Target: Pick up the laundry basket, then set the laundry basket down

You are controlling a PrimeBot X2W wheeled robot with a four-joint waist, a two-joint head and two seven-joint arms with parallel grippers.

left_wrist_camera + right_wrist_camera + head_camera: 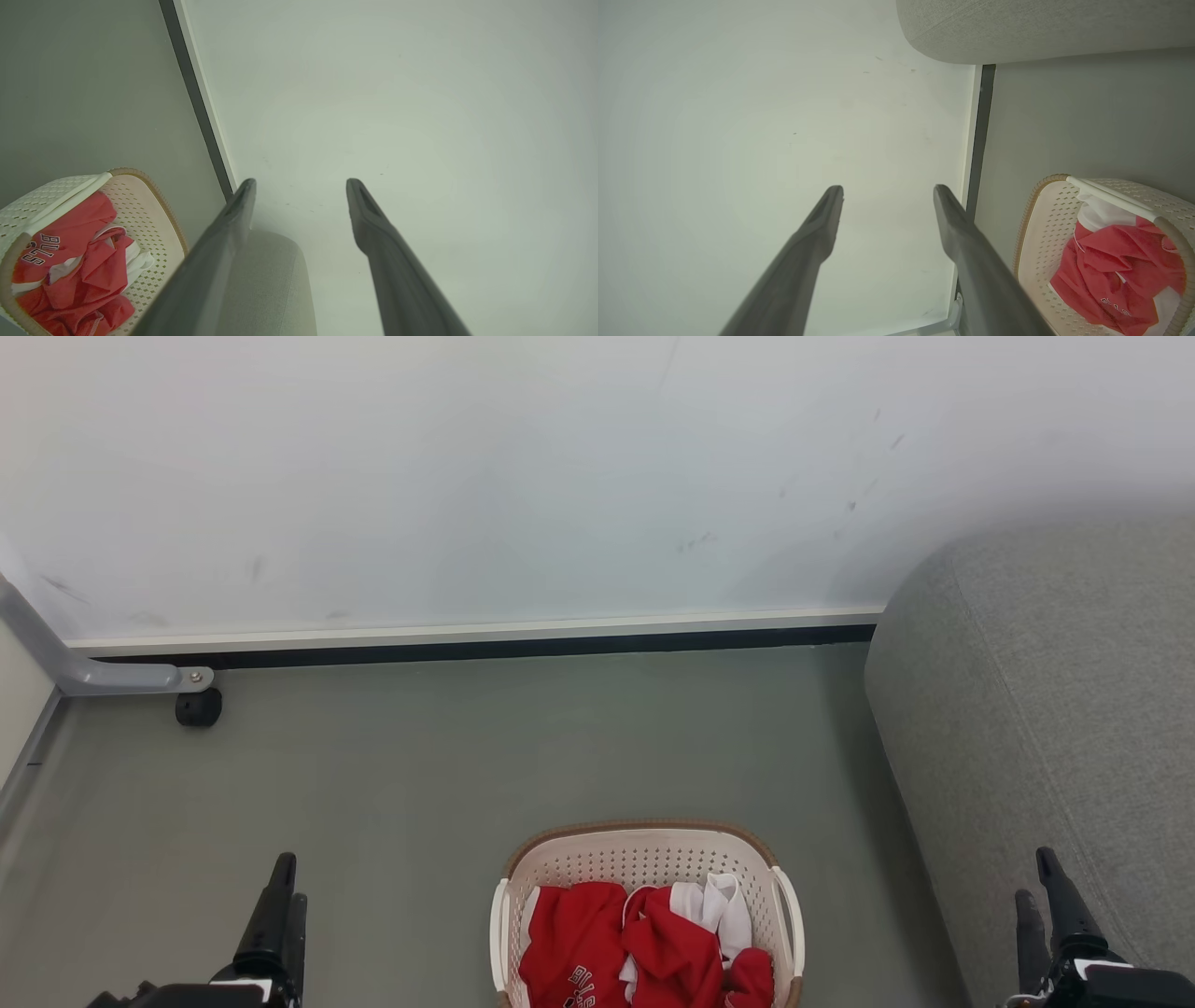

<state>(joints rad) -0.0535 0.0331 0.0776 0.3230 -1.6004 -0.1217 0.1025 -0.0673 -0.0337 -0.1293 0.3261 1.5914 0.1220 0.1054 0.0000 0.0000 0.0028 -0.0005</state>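
Left jaws stand parted and empty, long fingers point(271, 915) pointing forward; right jaws and fingers point(1060, 896) likewise

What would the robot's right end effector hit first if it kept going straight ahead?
Probably the plain white wall: the open right end effector points at it, nothing between. The grey fabric sofa and cream perforated laundry basket sit off its line.

Head camera looks forward and down at floor point(523, 747) and wall point(467, 476). Both wrist cameras face that wall. All three share the laundry basket point(644, 859).
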